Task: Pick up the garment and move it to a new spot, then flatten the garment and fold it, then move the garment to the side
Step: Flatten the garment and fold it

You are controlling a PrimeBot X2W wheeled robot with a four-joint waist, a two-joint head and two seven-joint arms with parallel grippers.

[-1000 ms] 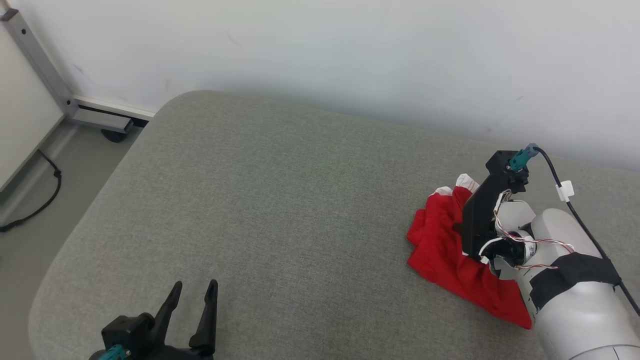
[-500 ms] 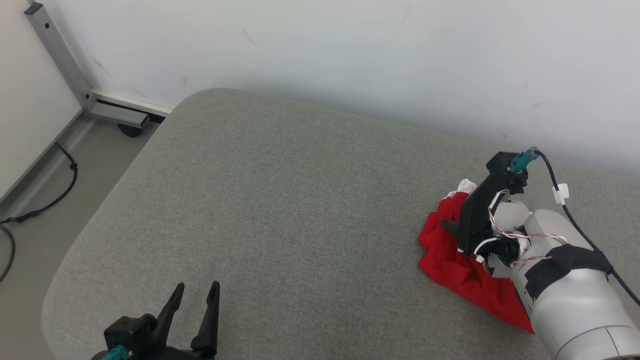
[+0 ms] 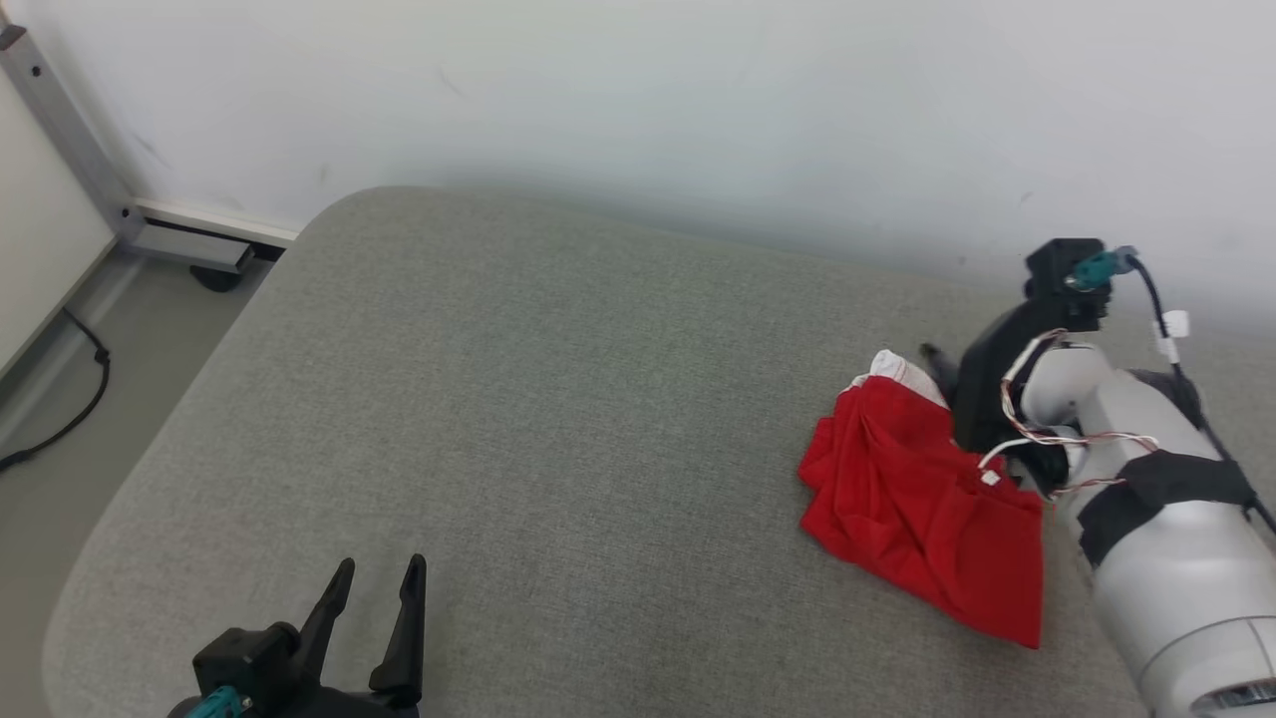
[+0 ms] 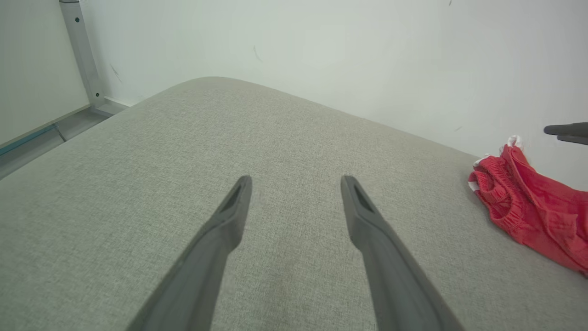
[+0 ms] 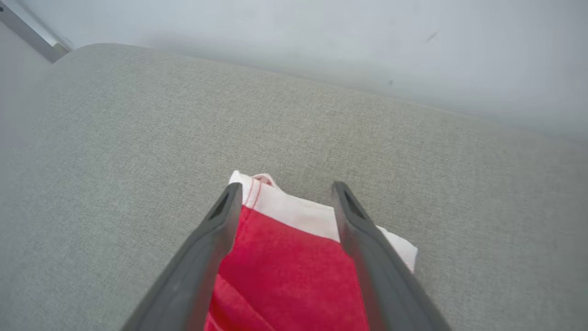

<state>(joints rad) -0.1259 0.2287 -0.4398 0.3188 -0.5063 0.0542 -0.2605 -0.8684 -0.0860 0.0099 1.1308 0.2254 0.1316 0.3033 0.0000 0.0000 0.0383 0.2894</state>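
Observation:
The garment (image 3: 917, 499) is red cloth with a white hem, lying crumpled on the right side of the grey cushion (image 3: 548, 399). My right gripper (image 3: 937, 361) hovers open over the garment's far end, next to the white hem, holding nothing. In the right wrist view its fingers (image 5: 285, 188) straddle the hem of the garment (image 5: 285, 257) from above. My left gripper (image 3: 381, 565) stands open and empty near the front left edge, far from the cloth. From the left wrist, the open left gripper (image 4: 296, 179) points across bare cushion, with the garment (image 4: 528, 207) at the far right.
A white wall runs close behind the cushion's far edge. A metal frame post (image 3: 60, 120) and a black cable (image 3: 80, 399) stand on the floor to the left, past the cushion's rounded left corner. One finger of the right gripper (image 4: 567, 131) shows at the left wrist view's right edge.
My right gripper has opened, let go of the garment and lifted back toward the wall. The cloth now lies spread wider. The head camera has shifted; the left gripper stays open.

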